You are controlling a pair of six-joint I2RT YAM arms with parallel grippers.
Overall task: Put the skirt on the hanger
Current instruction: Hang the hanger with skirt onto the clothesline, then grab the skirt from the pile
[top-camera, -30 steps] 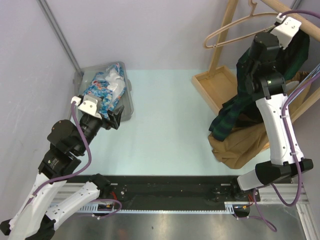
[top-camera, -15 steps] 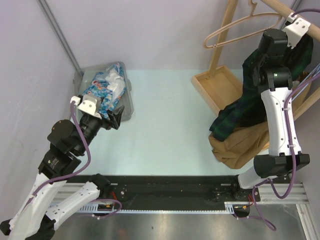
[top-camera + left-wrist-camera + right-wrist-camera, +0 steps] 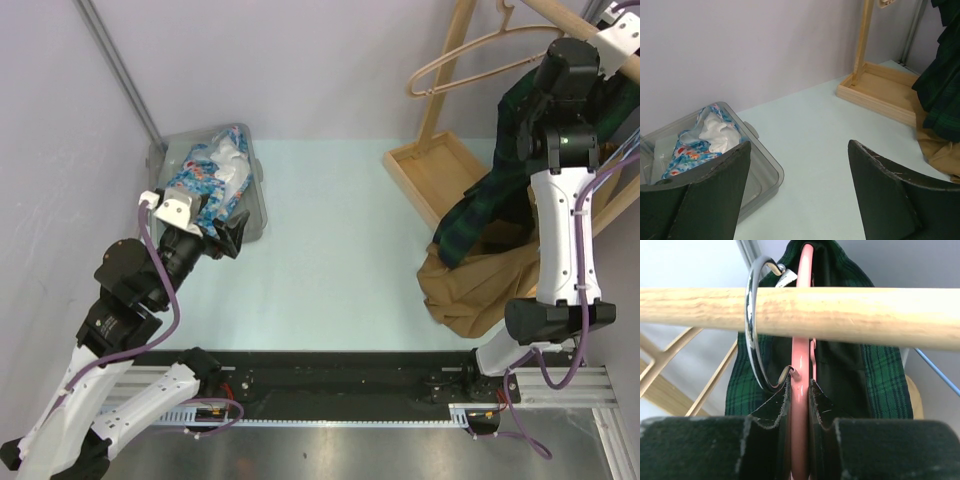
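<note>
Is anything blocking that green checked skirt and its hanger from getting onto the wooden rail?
Nothing visible. The right tool grips the pink hanger, the skirt hangs right behind it, and the metal hook already crosses the wooden rail.

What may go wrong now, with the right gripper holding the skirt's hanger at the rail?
I cannot tell whether the metal hook sits fully over the wooden rail; if the right gripper opens, the pink hanger may drop. The plaid skirt hangs low by the tan garment and might snag.
</note>
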